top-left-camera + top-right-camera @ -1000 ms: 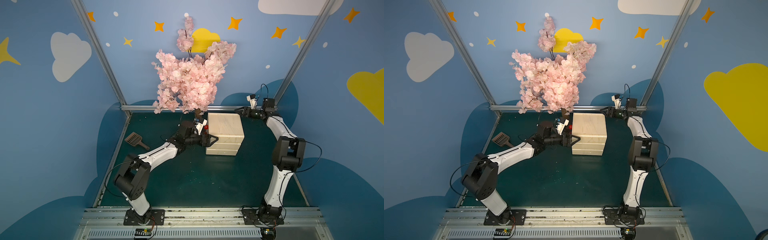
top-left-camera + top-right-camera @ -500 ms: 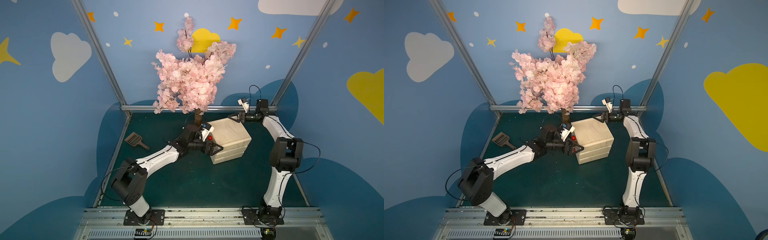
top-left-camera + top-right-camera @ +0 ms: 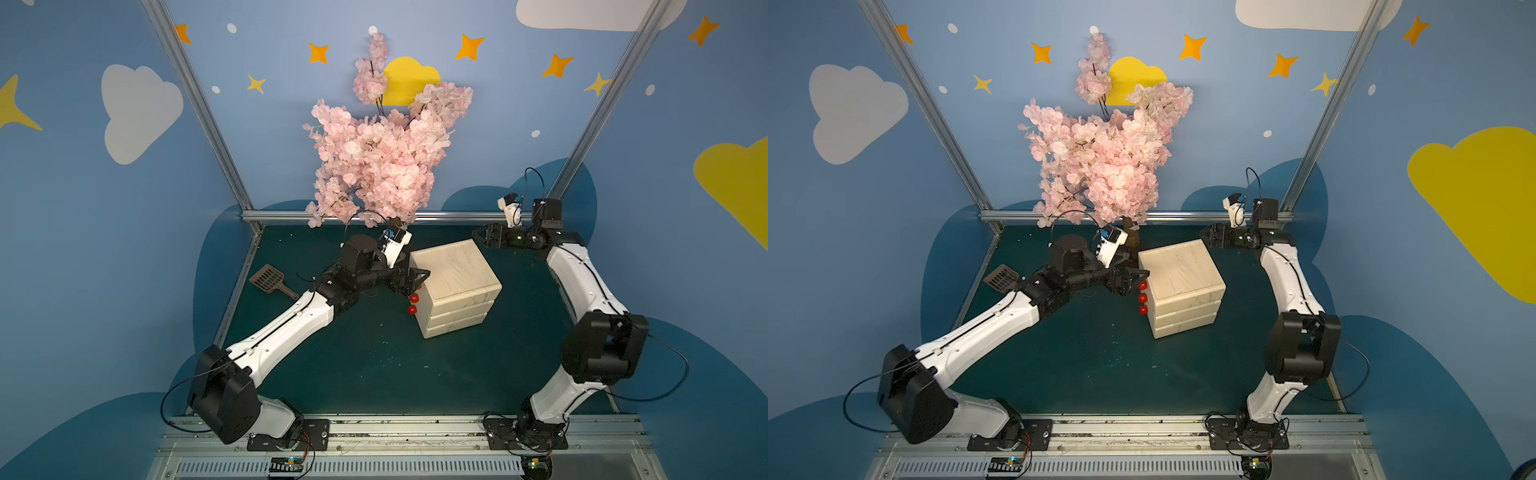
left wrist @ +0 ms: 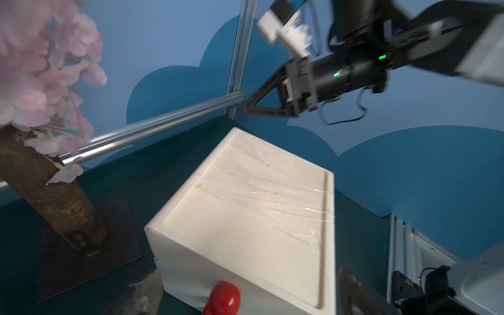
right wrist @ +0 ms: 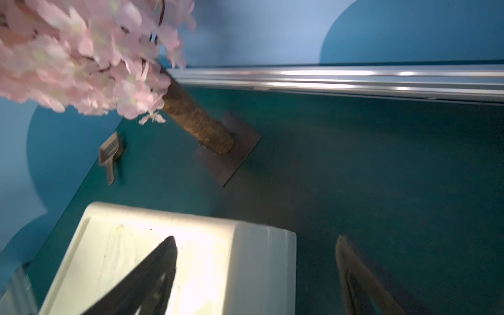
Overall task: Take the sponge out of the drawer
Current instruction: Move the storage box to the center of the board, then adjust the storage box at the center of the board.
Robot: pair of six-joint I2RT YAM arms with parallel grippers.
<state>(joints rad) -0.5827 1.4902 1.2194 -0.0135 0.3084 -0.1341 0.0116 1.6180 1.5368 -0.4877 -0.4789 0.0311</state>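
The pink tree (image 3: 386,158) stands at the back of the green mat (image 3: 374,374). Just beside its trunk sits the chest (image 3: 453,266), cream, set askew, with three stacked drawers all pushed in, so the sponge is hidden from me. The left gripper (image 3: 417,282) is at the chest's front, fingers spread wide around the top one of the red knobs (image 3: 1143,298) and holding nothing. The right gripper (image 3: 478,237) hovers over the chest's back corner, fingers wide and empty. A brown scoop (image 3: 270,279) lies near the left wall.
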